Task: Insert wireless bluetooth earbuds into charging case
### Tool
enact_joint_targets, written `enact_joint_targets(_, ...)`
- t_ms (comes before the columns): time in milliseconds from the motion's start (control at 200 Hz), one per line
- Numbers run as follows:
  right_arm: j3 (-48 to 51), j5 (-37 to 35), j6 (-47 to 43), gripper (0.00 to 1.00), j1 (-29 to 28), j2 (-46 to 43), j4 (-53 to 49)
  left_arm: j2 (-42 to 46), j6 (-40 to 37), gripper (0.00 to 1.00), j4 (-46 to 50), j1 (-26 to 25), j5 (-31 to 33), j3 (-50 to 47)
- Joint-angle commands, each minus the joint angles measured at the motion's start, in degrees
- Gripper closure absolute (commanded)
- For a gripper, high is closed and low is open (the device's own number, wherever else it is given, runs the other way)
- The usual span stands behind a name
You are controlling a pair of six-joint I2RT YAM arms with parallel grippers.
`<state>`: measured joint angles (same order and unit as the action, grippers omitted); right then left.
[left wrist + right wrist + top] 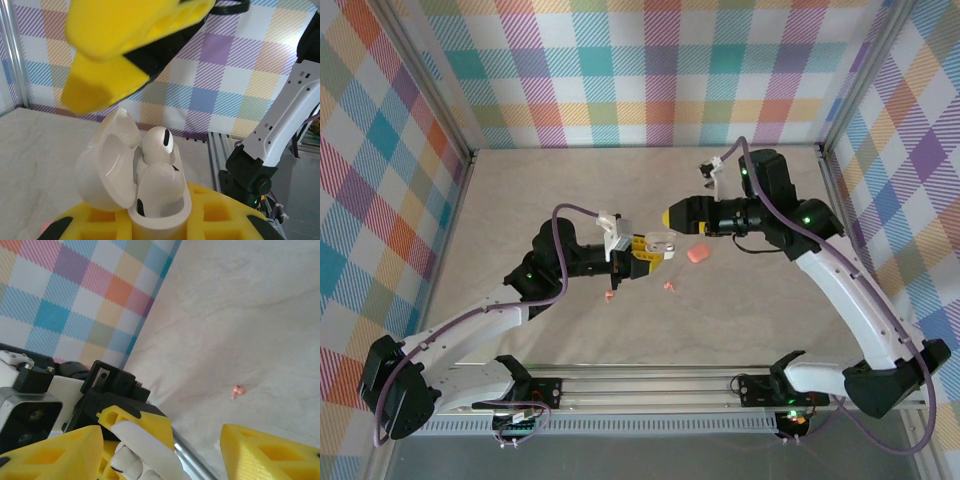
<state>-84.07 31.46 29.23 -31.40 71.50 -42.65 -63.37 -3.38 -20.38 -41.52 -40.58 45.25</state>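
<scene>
2 pink earbuds lie loose on the table nearest the arms. Beyond them, the left gripper, jaws clamped on the white case, holds it open-side up for loading; 2 white buds sit inside. The right gripper hovers above, jaws apart, apparently letting go. A pink case waits beside it.

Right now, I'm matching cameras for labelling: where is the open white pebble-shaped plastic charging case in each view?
Top external: white charging case, centre of picture.
Left wrist: case lower centre, lid open to the left.
Right wrist: case bottom edge, left of centre.
Shared landmark: the yellow-fingered left gripper clamping it.
</scene>
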Motion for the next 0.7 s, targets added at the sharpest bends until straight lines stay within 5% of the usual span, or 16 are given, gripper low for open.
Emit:
enact_joint_targets(0, 0.5, 7.2, 0.0, 0.35, 0.5, 1.6, 1.1, -0.7, -1.2, 1.00, -0.2, -0.6, -3.1, 2.4)
enact_joint_targets(695, 1.9, 18.7, 0.3, 0.38, 0.5, 1.4, 6.0, -3.3, -1.1, 1.00, -1.4, -0.4, 0.1, 2.1)
